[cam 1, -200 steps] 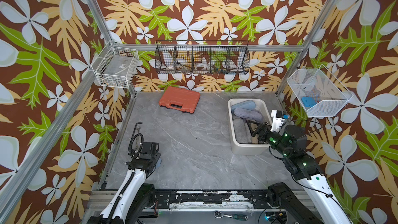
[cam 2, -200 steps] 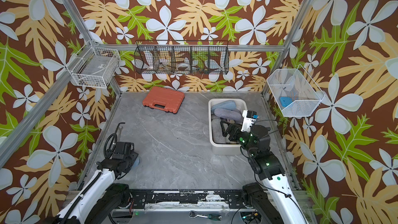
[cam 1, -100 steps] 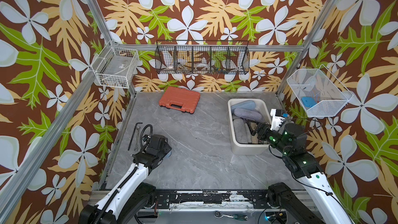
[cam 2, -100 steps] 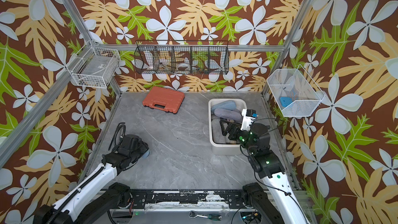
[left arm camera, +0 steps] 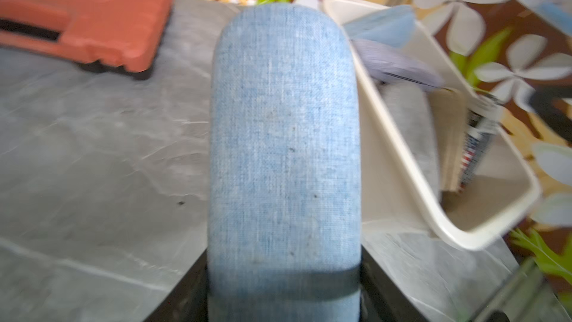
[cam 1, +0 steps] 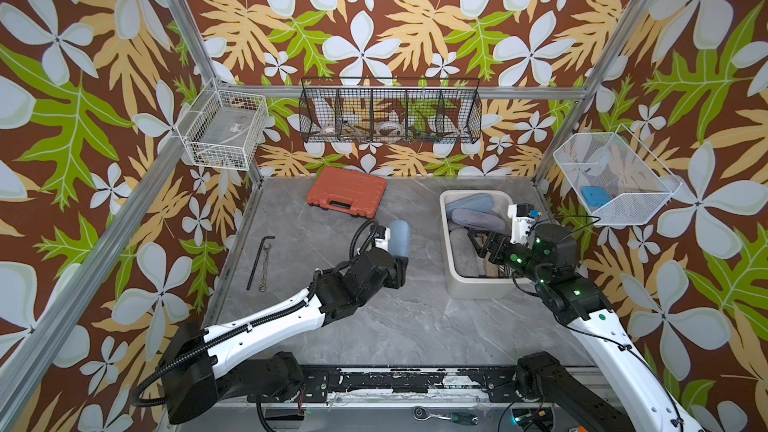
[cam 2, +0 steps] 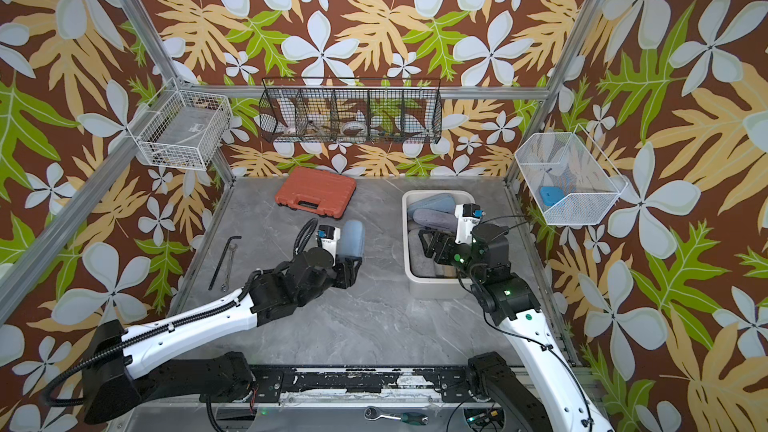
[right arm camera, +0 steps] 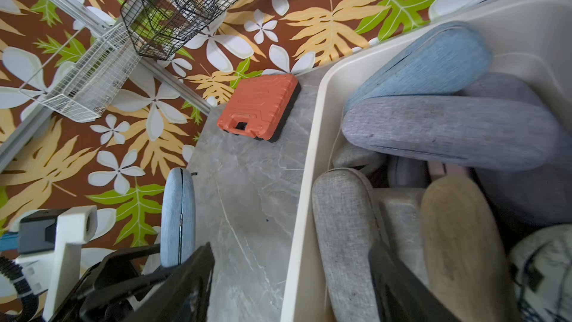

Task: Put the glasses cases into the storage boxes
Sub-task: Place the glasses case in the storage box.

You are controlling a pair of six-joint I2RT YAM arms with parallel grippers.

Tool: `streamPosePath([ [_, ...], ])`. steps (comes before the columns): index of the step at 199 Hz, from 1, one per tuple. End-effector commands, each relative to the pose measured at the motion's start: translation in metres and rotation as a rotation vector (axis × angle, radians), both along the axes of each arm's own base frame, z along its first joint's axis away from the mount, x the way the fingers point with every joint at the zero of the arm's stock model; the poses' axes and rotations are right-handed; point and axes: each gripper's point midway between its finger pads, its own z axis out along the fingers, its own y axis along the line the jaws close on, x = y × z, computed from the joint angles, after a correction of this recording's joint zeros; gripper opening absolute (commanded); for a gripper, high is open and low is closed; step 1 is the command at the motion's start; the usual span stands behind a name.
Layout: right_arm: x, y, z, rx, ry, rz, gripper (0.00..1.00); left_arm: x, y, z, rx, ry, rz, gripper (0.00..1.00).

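A light blue fabric glasses case is held on end in the left gripper. It is clamped by its lower end and raised above the grey table, in the open stretch between the orange toolcase and the cream storage tub. The rim is not yet reached: a strip of bare table is seen between case and tub in both top views.

The right gripper is poised over the tub's inside with its jaws parted, and nothing is seen gripped between them in the right wrist view.

A good pile is already counted inside the tub: a blue case, a lavender-grey case, a pale grey case, a tan woven case and a printed case wedged beside it. Whatever is buried beneath cannot be made out.

No other case is found on the table; the orange toolcase, a hex key and spanner lie there. The job is judged nearly done, with this one case to be taken over the wall and released.
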Motion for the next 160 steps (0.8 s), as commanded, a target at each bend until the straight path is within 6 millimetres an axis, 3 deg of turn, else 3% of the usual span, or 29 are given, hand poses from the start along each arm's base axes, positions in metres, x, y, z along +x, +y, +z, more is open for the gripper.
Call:
streamPosePath([
  [1, -0.007, 0.025, 0.017, 0.091, -0.025, 0.075, 0.77, -0.006, -0.026, 0.038, -0.043, -0.161, -0.1, 0.54],
  [33, -0.012, 0.057, 0.027, 0.149, -0.04, 0.146, 0.79, -0.02, -0.042, 0.052, -0.079, -0.187, -0.181, 0.54],
  [64, -0.01, 0.083, 0.034, 0.169, -0.045, 0.199, 0.8, -0.023, -0.04, 0.052, -0.11, -0.186, -0.18, 0.53],
  [108, -0.008, 0.102, 0.039, 0.183, -0.059, 0.236, 0.76, -0.028, -0.038, 0.045, -0.139, -0.165, -0.19, 0.52],
  [160, -0.008, 0.134, 0.025, 0.165, -0.008, 0.319, 0.58, -0.03, -0.035, 0.058, -0.19, -0.191, -0.19, 0.52],
])
